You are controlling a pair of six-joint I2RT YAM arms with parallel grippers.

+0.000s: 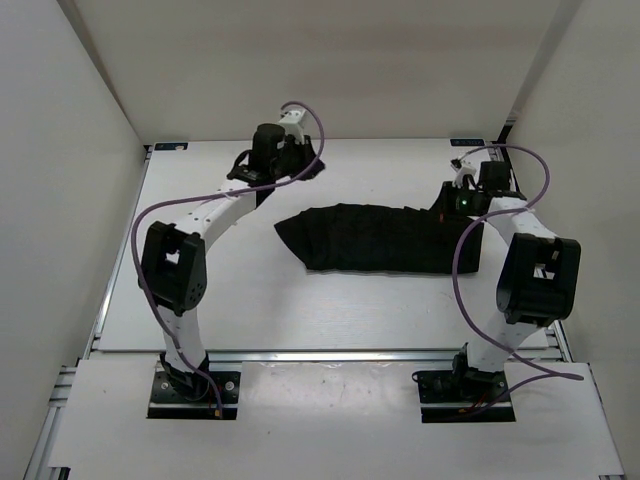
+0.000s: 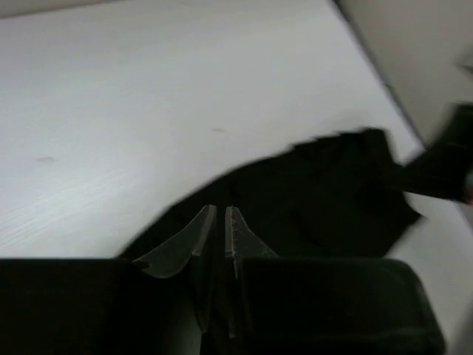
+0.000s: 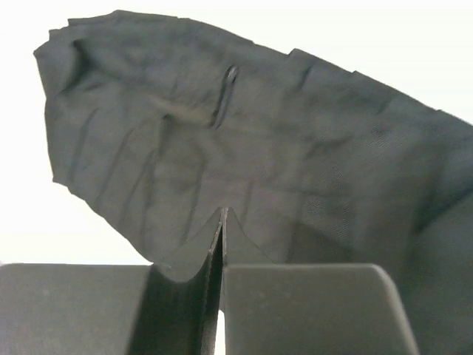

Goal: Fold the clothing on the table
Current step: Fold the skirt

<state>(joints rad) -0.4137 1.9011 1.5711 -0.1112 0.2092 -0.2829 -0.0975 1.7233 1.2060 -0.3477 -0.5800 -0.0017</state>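
Observation:
The black clothing lies on the white table as a long wrinkled strip, running left to right in the middle. My left gripper hovers beyond the strip's left end. In the blurred left wrist view its fingertips stand a narrow gap apart, nothing between them, with the clothing below and ahead. My right gripper is at the strip's right end. Its jaws are pressed together, empty, just over the pleated clothing.
White enclosure walls stand on the left, back and right. A metal rail runs along the table's near edge, in front of the arm bases. Purple cables loop beside each arm. Bare tabletop lies left of the clothing.

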